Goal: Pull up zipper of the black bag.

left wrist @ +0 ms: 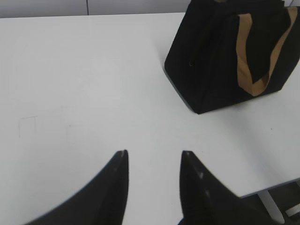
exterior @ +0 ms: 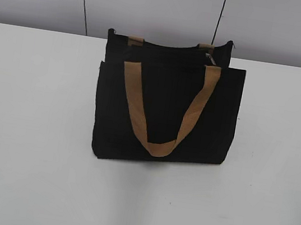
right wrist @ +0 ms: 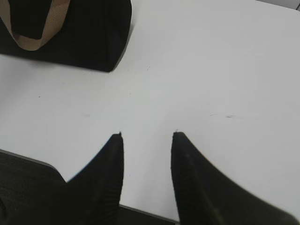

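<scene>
Exterior view first: a broad white table [exterior: 30, 157] fills the lower part of the scene, matte and smooth, with only faint scuffs and pencil-thin marks visible from the wrist cameras. Behind it runs a pale grey wall [exterior: 155, 5] of flat panels, split by two thin dark vertical seams. From the left wrist view the table's near edge shows at the lower right, with a light metal leg or frame under it.

No brand, label or lettering can be read anywhere on what I can see.

Standing upright near the middle of the table, toward the back, is the black bag [exterior: 165, 109], a boxy rectangular tote of dull woven fabric, with a front pocket panel whose upper edge sits a little below the bag's top. A tan webbing handle [exterior: 160, 145] hangs down over the front in a long U; the stubs of a second tan strap [exterior: 135, 41] poke up at the rear edge. Along the top edge lies the zipper [exterior: 209, 55], and a small silvery pull shows at its right end; I cannot tell how far it is closed.

The left gripper [left wrist: 153, 153] hangs over bare table, its two dark pointed fingers spread apart and holding nothing, the bag well off to its upper right. The right gripper [right wrist: 146, 134] is likewise parted and empty above bare table, the bag at its upper left.
</scene>
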Action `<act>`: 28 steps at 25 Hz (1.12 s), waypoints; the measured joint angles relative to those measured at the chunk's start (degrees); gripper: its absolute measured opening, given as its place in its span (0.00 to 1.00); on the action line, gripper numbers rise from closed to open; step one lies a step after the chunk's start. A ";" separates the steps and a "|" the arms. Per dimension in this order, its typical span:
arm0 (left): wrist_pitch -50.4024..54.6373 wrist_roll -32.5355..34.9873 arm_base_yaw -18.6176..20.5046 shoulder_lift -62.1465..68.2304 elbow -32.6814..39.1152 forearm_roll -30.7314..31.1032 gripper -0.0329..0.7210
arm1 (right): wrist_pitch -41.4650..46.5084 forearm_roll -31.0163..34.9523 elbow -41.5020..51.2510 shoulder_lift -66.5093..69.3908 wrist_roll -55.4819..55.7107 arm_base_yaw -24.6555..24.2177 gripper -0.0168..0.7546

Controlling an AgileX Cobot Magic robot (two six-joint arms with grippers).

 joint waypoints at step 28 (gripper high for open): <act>-0.02 0.04 22.07 -1.10 0.04 -0.10 0.36 | -0.03 0.00 0.00 0.00 0.00 -4.59 0.38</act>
